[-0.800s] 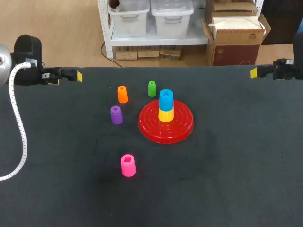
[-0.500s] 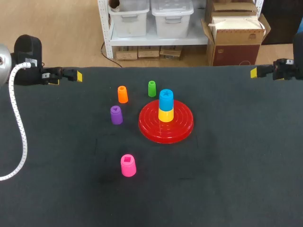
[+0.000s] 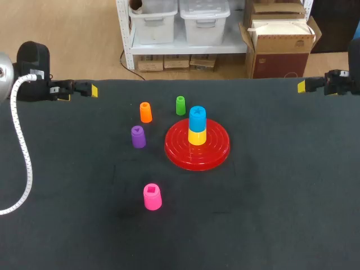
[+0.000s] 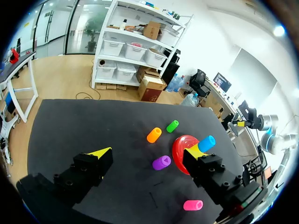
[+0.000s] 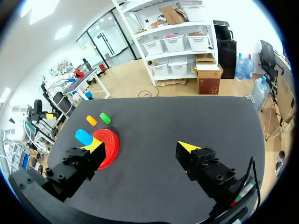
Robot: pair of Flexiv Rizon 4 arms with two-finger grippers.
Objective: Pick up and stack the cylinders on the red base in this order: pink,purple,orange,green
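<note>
The red base (image 3: 216,151) lies mid-table with a yellow cylinder (image 3: 197,136) on it and a blue one (image 3: 197,117) on top. Left of the base stand the green (image 3: 180,105), orange (image 3: 145,112) and purple (image 3: 138,136) cylinders. The pink cylinder (image 3: 152,197) stands alone nearer the front. My left gripper (image 3: 89,89) hovers at the far left edge, open and empty. My right gripper (image 3: 305,86) hovers at the far right edge, also open and empty. In the left wrist view the gripper (image 4: 145,152) has the pink (image 4: 193,205), purple (image 4: 161,162) and orange (image 4: 153,135) cylinders ahead of it. The right wrist view shows its gripper (image 5: 142,146) far from the base (image 5: 110,148).
The black table (image 3: 281,185) carries nothing else. A white cable (image 3: 21,152) hangs from my left arm over the table's left side.
</note>
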